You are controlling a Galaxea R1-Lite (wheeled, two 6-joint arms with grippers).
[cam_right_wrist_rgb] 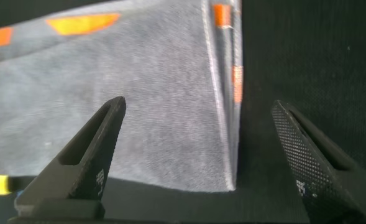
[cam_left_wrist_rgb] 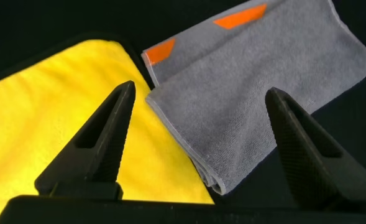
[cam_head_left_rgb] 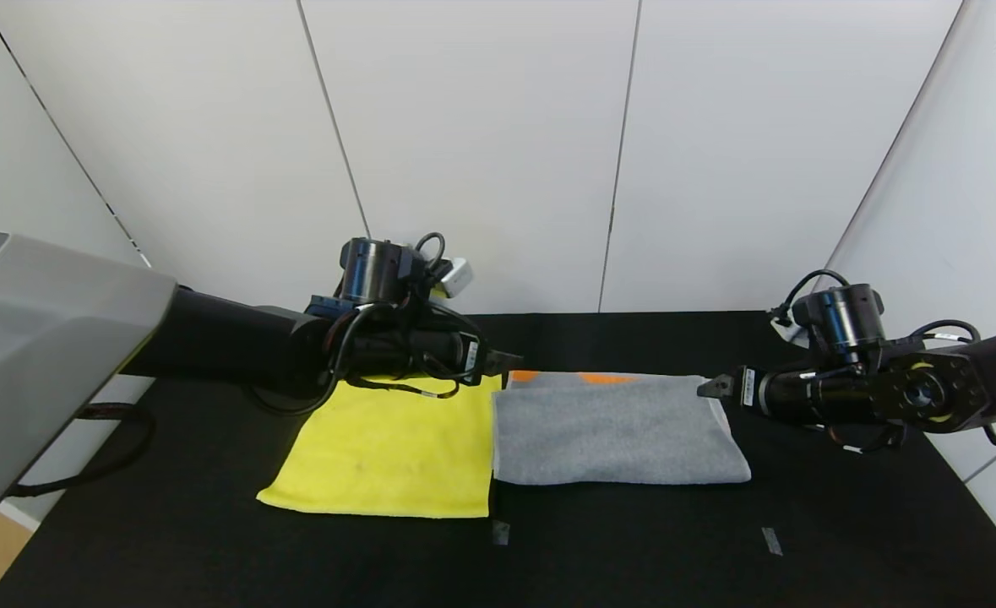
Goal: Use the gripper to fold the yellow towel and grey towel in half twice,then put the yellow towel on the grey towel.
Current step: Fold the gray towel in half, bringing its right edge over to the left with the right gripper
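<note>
While both towels lie flat on the black table (cam_head_left_rgb: 844,523), we see each arm reaching in low from its own side. The yellow towel (cam_head_left_rgb: 392,452) sits on the left half of the table, spread as a rough square, with its right edge just beside the grey towel (cam_head_left_rgb: 612,431), so close that we cannot tell whether the two edges touch. The grey towel lies to the right of it, folded into a long rectangle with doubled layers showing along its edges, and its orange patches (cam_head_left_rgb: 607,378) peek out along the far edge.

Our left gripper (cam_head_left_rgb: 504,361) hovers above the far right corner of the yellow towel, close to the far left corner of the grey one. In the left wrist view its two dark fingers (cam_left_wrist_rgb: 99,146) stand wide apart, with the yellow cloth under one and the grey cloth between and under the other; they clasp nothing.

Our right gripper (cam_head_left_rgb: 711,388) is at the far right corner of the grey towel. In the right wrist view its fingers (cam_right_wrist_rgb: 86,152) are likewise spread wide, with the towel's layered right edge (cam_right_wrist_rgb: 227,106) and its small orange marks running between them. It holds nothing either, and whether a fingertip touches the cloth we cannot say.
</note>
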